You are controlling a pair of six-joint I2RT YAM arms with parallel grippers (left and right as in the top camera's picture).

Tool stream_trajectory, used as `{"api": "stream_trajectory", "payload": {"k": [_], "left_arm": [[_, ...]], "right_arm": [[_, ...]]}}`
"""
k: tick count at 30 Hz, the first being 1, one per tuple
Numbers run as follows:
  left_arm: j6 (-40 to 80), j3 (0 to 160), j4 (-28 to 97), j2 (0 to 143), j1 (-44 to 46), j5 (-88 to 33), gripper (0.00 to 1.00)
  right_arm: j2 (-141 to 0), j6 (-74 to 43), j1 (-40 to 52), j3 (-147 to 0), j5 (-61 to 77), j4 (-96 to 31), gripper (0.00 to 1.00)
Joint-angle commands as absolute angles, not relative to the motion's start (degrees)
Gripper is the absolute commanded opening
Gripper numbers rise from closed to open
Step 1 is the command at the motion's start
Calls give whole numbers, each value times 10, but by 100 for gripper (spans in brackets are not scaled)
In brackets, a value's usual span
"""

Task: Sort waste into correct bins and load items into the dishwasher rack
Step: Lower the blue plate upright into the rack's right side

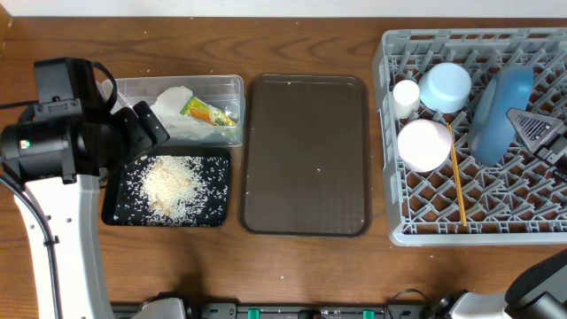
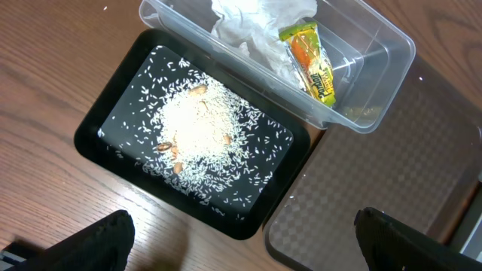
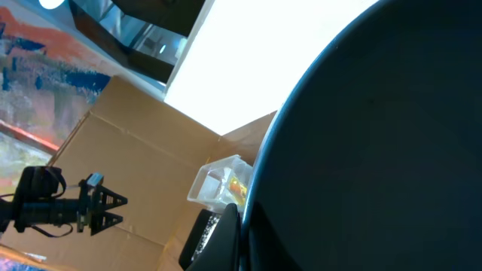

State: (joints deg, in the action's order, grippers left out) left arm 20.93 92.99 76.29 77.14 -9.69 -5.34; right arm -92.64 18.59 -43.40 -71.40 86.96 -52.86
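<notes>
The plate (image 3: 376, 150) fills about the right half of the right wrist view, a dark curve right against the lens. From above it stands on edge in the right part of the rack (image 1: 461, 237), leaning. Its edge line runs slanted from the far side toward the near side. The right pincer (image 1: 532, 128) lies just to its right, pressed together and touching it. I cannot tell whether the rim sits between the fingers. The right arm is clearly the nearer one.

The brown tray (image 1: 306, 155) lies bare on the worktop. The left pincer (image 2: 248, 245) hangs spread over the black tray (image 2: 90, 139) with the rice (image 2: 199, 132). The tub (image 2: 392, 83) holds the napkin (image 2: 256, 26) and wrapper (image 2: 309, 60).

In the rack's left part are the white bowl (image 1: 423, 144), blue bowl (image 1: 446, 86), cup (image 1: 406, 96) and chopsticks (image 1: 457, 177). The plate's foot among the pegs is hidden.
</notes>
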Motion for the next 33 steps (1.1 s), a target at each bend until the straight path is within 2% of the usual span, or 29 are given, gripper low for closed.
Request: {"api": "stream_trajectory", "payload": {"k": [1, 13, 25, 33], "left_arm": [[206, 931, 764, 775, -100, -44, 96], [206, 931, 765, 775, -100, -44, 96], [206, 931, 764, 775, -100, -44, 96], [206, 931, 764, 775, -100, -44, 96]], "right_arm": [[-929, 182, -443, -711, 894, -528, 1], [-956, 175, -460, -711, 894, -525, 1], [-965, 70, -419, -711, 894, -466, 1], [-965, 63, -417, -711, 894, -463, 1]]}}
